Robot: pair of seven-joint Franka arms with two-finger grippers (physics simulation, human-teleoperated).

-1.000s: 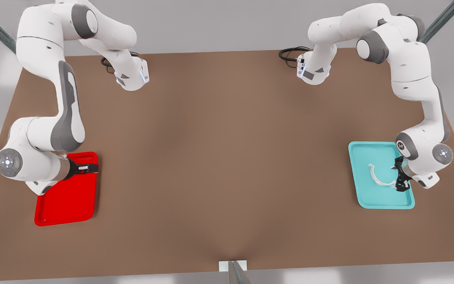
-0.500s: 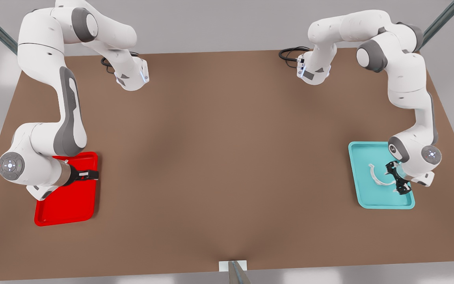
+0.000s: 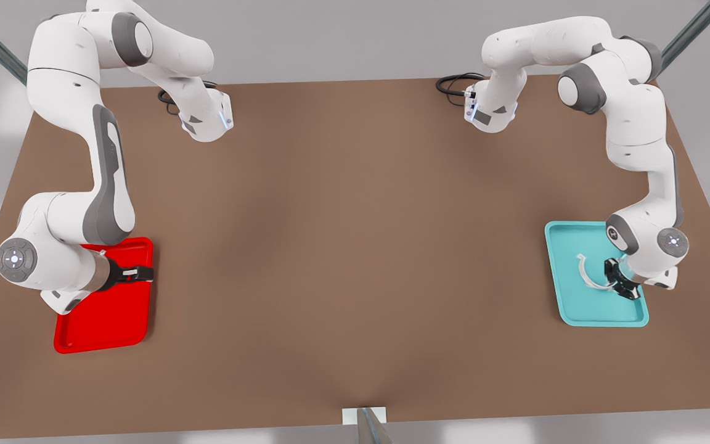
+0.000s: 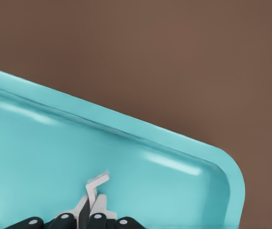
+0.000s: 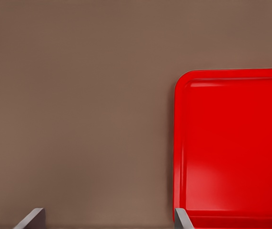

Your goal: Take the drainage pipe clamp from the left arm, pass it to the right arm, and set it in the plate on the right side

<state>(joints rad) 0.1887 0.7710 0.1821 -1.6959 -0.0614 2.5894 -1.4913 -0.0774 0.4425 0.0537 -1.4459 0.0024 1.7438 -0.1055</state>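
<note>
One clamp [image 3: 588, 274] flat in teal tray [image 3: 567, 302], opening toward left hand [image 3: 617, 279].

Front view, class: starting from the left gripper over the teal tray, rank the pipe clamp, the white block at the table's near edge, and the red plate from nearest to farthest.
From the left gripper, at the front view's right:
1. Drainage pipe clamp, in the teal tray, gripped at one end.
2. White block, middle of the near table edge.
3. Red plate, far across at the front view's left, under the right gripper.

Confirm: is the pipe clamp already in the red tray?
No, the pipe clamp lies in the teal tray at the left tool; the red tray holds nothing.
</note>
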